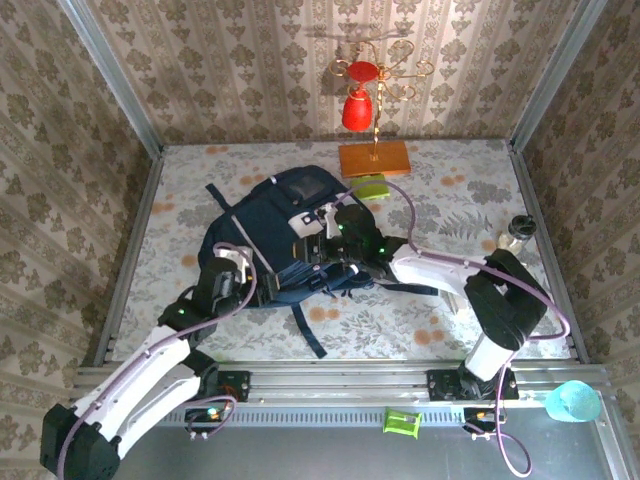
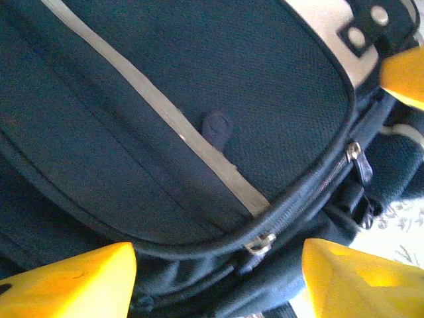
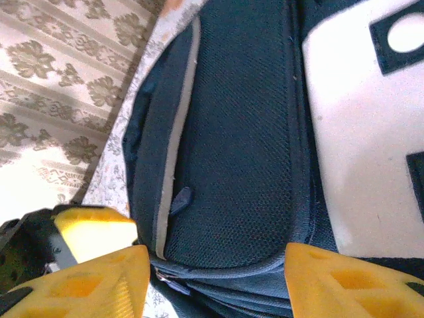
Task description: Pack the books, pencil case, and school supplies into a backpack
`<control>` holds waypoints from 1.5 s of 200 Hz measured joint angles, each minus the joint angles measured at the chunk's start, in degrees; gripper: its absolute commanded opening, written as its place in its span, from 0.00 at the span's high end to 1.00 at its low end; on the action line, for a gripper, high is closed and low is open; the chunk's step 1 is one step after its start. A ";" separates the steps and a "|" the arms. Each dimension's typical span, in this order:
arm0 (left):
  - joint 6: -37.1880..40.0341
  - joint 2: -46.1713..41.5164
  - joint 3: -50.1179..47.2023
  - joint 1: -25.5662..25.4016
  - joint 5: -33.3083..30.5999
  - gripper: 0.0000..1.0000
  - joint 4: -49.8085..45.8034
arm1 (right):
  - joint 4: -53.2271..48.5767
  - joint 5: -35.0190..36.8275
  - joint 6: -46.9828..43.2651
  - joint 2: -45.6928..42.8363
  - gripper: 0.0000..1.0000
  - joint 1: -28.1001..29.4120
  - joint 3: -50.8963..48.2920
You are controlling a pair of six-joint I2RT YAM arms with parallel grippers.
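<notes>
The navy backpack (image 1: 285, 225) lies flat mid-table with its straps trailing toward me. My left gripper (image 1: 230, 265) is at its near-left edge. In the left wrist view the gripper (image 2: 218, 281) is open, its yellow fingers (image 2: 66, 281) straddling the zipped rim near a metal zip pull (image 2: 260, 244). My right gripper (image 1: 325, 245) hovers over the bag's right part. In the right wrist view that gripper (image 3: 218, 281) is open, its fingers (image 3: 351, 281) spanning the mesh front pocket (image 3: 232, 152). A light green supply (image 1: 372, 187) lies beside the bag's far right. The books and pencil case are hidden.
An orange slab (image 1: 375, 158) with a gold stem and red ornaments stands at the back. A small jar-like object (image 1: 515, 232) sits at the right edge. A teal cup (image 1: 572, 400) and a green piece (image 1: 402, 422) rest by the front rail. Metal frame posts border the table.
</notes>
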 measured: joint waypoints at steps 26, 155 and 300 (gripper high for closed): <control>-0.37 1.92 -0.57 -1.73 2.49 0.45 0.24 | -2.14 -0.15 1.99 2.97 0.47 0.00 1.51; -0.61 10.95 -1.01 -2.58 2.01 0.54 5.16 | 2.12 1.38 13.73 6.21 0.92 1.18 1.25; -3.67 8.00 -3.82 -3.21 -1.40 0.58 10.91 | 11.45 4.61 25.16 5.05 1.00 2.73 -1.36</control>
